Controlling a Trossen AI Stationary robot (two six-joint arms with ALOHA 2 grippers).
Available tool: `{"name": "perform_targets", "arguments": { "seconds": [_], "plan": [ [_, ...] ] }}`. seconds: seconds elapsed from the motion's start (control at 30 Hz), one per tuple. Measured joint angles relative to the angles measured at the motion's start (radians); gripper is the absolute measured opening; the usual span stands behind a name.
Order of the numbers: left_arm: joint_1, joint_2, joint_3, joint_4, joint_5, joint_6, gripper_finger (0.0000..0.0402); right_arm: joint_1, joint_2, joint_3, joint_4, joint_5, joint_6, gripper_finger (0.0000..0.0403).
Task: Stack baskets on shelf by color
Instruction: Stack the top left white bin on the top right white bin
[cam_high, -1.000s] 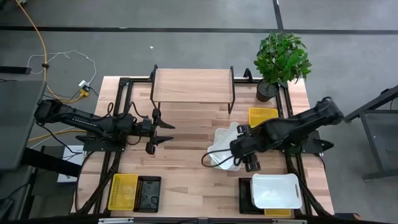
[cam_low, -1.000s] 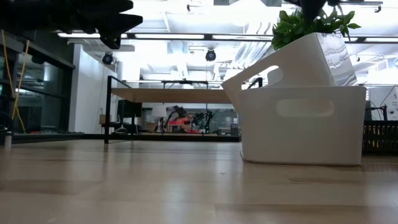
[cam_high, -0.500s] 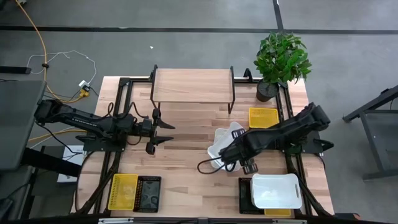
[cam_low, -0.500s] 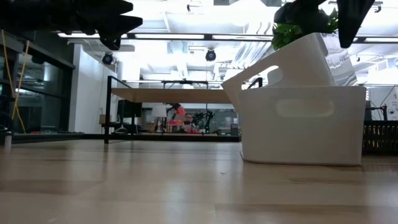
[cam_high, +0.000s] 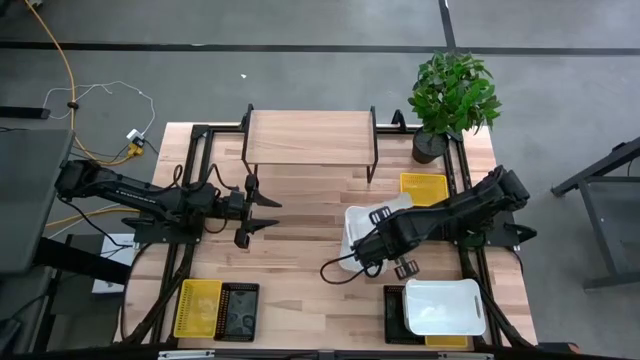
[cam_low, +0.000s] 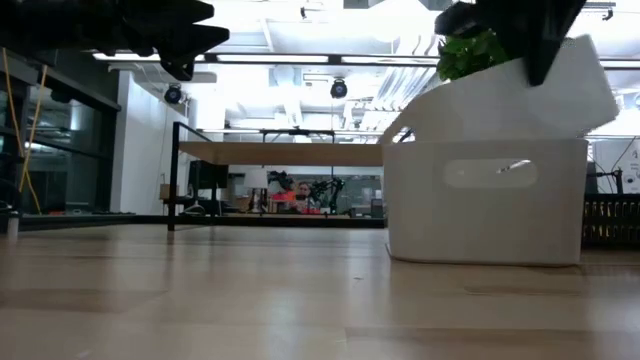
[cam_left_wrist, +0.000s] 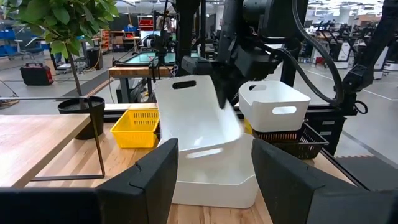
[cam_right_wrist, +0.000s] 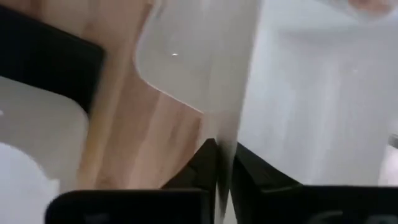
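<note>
Right gripper (cam_high: 372, 243): fingers pinched on the tilted white basket's (cam_high: 372, 218) wall, counter centre.
Lower white basket (cam_low: 485, 200): flat, beneath it.
Left gripper (cam_high: 262, 212): fingers wide, nine o'clock.

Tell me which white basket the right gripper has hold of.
The tilted white basket, nested askew in another at mid-table; the right gripper pinches its wall. The third white basket sits level near the front edge.

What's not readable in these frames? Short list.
- Right wrist view: motion blur and closeness; the white basket wall fills much of the picture, so most of the table is unseen.
- Low view: the lower white basket hides everything behind it; the right gripper is cut off by the top edge.
- High view: the right arm covers where the right gripper meets the tilted white basket.
- High view: contents of the black basket are too small to tell.
</note>
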Motion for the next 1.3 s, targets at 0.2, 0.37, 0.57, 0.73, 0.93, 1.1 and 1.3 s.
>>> {"name": "perform_targets", "arguments": {
  "seconds": [0.2,0.37,0.57,0.73,0.93,1.1,1.3],
  "plan": [
    [0.0,0.0,0.0,0.0,0.0,-0.001,0.0193,0.011,-0.001,0.113,-0.026,0.095,-0.021,0.0002],
    [0.0,0.0,0.0,0.0,0.0,-0.004,0.0193,0.019,-0.005,0.144,0.081,0.082,-0.076,0.0001],
    [0.0,0.0,0.0,-0.002,0.0,-0.004,0.0193,0.048,-0.053,0.069,0.344,-0.004,-0.255,0.0],
    [0.0,0.0,0.0,-0.008,0.0,-0.019,0.0193,0.051,-0.174,-0.08,0.431,0.007,-0.293,0.0],
    [-0.011,0.0,0.0,-0.007,0.0,0.022,0.0193,0.025,-0.421,-0.408,0.749,-0.011,-0.406,0.0],
    [-0.027,0.0,0.0,-0.007,0.0,0.016,0.0193,-0.057,-0.569,-0.586,0.827,-0.129,-0.635,0.0],
    [-0.043,0.0,0.0,-0.007,0.0,0.009,0.0193,-0.157,-0.593,-0.579,0.698,-0.292,-0.761,0.0]
  ]
}}
